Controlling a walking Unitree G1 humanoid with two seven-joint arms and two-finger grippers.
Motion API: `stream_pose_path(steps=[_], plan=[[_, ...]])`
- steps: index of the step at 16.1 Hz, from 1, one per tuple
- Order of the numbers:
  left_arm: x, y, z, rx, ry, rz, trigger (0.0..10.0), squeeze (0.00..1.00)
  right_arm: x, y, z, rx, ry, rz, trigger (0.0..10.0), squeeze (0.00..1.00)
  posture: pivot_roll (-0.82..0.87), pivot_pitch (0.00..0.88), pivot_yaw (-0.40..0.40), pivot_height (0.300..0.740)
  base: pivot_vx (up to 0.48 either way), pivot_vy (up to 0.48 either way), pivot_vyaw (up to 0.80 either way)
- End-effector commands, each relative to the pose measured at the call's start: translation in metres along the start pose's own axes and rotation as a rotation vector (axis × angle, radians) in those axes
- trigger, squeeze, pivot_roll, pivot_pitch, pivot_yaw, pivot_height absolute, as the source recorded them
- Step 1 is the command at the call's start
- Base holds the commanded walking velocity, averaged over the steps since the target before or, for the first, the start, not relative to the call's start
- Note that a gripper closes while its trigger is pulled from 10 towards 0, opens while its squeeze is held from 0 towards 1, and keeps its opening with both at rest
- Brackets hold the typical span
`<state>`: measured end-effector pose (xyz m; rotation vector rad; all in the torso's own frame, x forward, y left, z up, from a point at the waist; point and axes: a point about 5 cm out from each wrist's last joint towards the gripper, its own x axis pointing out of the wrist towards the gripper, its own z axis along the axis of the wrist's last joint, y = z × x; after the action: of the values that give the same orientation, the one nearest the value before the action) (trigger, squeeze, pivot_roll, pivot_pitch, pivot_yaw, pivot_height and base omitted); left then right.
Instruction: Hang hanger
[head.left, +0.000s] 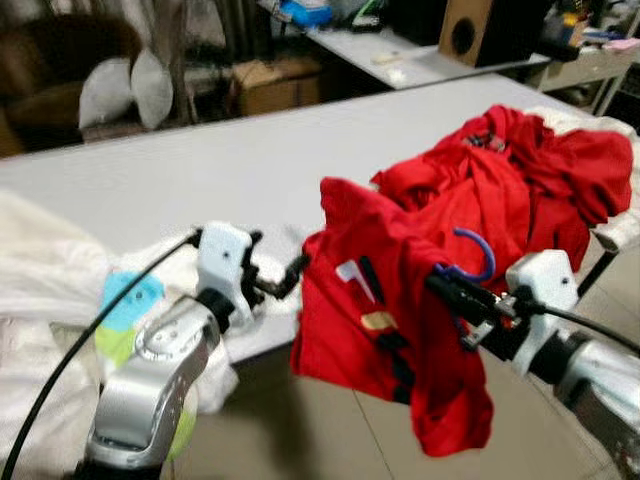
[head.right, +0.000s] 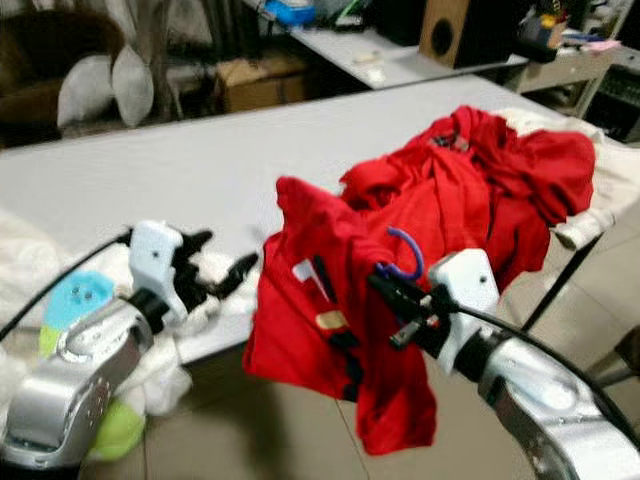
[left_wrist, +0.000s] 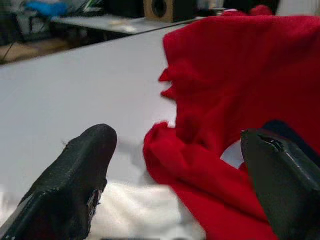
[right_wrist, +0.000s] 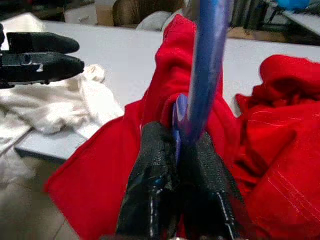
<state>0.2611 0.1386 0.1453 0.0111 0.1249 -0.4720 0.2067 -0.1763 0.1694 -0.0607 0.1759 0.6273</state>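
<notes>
Red garment (head.left: 380, 310) is draping from a blue hanger (head.left: 478, 256) at 3 o'clock, its hook pinched by the right pincer (right_wrist: 176, 150). Left pincer (left_wrist: 175, 175) is gaping open over the white surface (head.left: 200, 170).

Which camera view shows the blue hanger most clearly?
The right wrist view: the blue hanger stands close up, pinched between the right gripper fingers, with the red garment hanging on it. Both eye views show its hook curving above the garment. The left wrist view shows red cloth between the open left gripper fingers.
</notes>
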Motion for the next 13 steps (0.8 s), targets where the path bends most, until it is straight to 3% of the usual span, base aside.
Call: stream_pose_path(steps=[1, 2, 8, 9, 10, 11, 13], plan=[[0.001, 0.002, 0.000, -0.014, 0.000, 0.018, 10.0, 0.00, 0.000, -0.002, 0.004, -0.019, -0.023, -0.016, 10.0, 0.00, -0.09, 0.000, 0.035, 0.740, 0.000, 0.000, 0.00], [0.001, 0.002, -0.001, 0.014, 0.003, 0.022, 10.0, 0.00, 0.001, 0.001, 0.005, -0.023, -0.027, -0.003, 10.0, 0.00, -0.09, 0.000, 0.032, 0.740, 0.000, 0.000, 0.00], [0.000, 0.000, -0.002, 0.017, 0.000, 0.027, 10.0, 0.00, 0.001, 0.005, 0.006, -0.046, -0.021, 0.077, 10.0, 0.00, -0.08, 0.000, 0.024, 0.740, 0.000, -0.480, 0.00], [-0.002, 0.002, -0.002, 0.018, -0.002, 0.028, 10.0, 0.00, -0.007, 0.014, 0.011, -0.049, -0.018, 0.236, 10.0, 0.00, -0.08, 0.000, 0.023, 0.740, 0.000, -0.480, 0.00], [-0.003, 0.003, -0.002, 0.020, -0.004, 0.028, 10.0, 0.00, -0.011, 0.018, 0.011, -0.043, -0.008, 0.300, 10.0, 0.00, -0.08, 0.000, 0.023, 0.740, 0.000, -0.480, 0.00], [-0.006, 0.006, 0.000, 0.021, -0.008, 0.029, 10.0, 0.00, -0.021, 0.027, 0.004, -0.063, 0.076, 0.431, 10.0, 0.00, -0.08, 0.000, 0.022, 0.740, 0.000, -0.480, 0.00], [-0.011, 0.013, 0.000, 0.032, -0.013, 0.033, 10.0, 0.00, -0.028, 0.027, -0.011, -0.060, 0.177, 0.465, 10.0, 0.00, -0.08, 0.000, 0.020, 0.740, 0.000, -0.480, 0.00]])
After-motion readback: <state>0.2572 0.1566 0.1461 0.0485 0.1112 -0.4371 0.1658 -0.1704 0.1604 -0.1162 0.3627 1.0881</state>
